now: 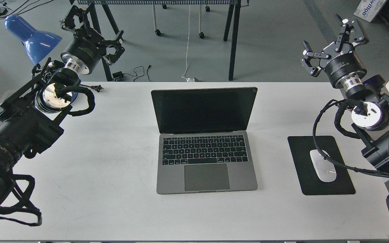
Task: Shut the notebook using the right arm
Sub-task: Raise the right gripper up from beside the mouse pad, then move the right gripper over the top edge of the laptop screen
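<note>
Slim grey metal notebook (pixel 205 140) stands open on the white worktop (pixel 106 175); right hand (pixel 329 45) raised, spread, empty. Pushing low could slide it.

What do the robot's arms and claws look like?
Both arms are black, each with a shiny silver disc joint and a silver ring behind the wrist. Thick black braided cables loop along them. The left gripper and right gripper are black two-finger claws on round black bodies; the right one carries small white lettering.
</note>
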Controlling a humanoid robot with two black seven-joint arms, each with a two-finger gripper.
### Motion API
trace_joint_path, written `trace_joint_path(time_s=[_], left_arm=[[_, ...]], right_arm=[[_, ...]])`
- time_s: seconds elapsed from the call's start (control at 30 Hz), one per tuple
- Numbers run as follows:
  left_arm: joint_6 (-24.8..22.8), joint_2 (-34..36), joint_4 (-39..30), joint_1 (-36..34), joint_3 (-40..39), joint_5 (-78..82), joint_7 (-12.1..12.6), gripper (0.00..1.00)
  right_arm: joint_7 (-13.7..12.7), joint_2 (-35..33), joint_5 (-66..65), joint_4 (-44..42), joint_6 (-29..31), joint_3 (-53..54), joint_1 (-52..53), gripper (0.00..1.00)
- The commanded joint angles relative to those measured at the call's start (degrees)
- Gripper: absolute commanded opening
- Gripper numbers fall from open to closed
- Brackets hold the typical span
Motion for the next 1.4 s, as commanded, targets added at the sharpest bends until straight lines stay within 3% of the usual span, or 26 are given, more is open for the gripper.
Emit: trace_joint_path(time_s=[0.0, 0.2, 0.53, 0.7, 0.93, 1.0, 1.17, 1.37], left_arm=[[0.0, 0.0, 0.0, 0.0, 0.0, 0.0, -0.1, 1.00], [0.0, 0.1, 0.2, 0.0, -0.3, -0.2, -0.4, 1.00], [0.0, 0.1, 0.2, 0.0, -0.3, -0.2, -0.4, 1.00], [0.0, 0.1, 0.2, 0.0, -0.3, -0.2, -0.4, 1.00], [0.0, 0.1, 0.2, 0.0, -0.2, -0.2, -0.4, 1.00], [0.0, 0.1, 0.2, 0.0, -0.2, -0.2, -0.4, 1.00], [0.0, 0.1, 0.2, 0.0, -0.2, -0.2, -0.4, 1.00], [0.0, 0.1, 0.2, 0.0, -0.1, -0.2, -0.3, 1.00]], right_arm=[[0.0, 0.0, 0.0, 0.1, 0.0, 0.0, -0.1, 1.00], [0.0, -0.1, -0.7, 0.0, 0.0, -0.3, -0.1, 1.00], [-0.3, 0.1, -1.1, -2.0, -1.0, -11.1, 5.5, 1.00], [-2.6, 1.3, -1.1, -2.2, -3.5, -16.3, 8.7, 1.00], [-2.9, 4.5, -1.1, -2.3, -5.2, -20.1, 12.3, 1.00], [-4.0, 5.5, -1.1, -2.3, -5.5, -20.2, 12.5, 1.00], [-12.2, 7.4, -1.1, -2.3, -5.6, -20.1, 12.8, 1.00], [-12.7, 7.7, -1.1, -2.2, -5.7, -20.3, 12.8, 1.00]])
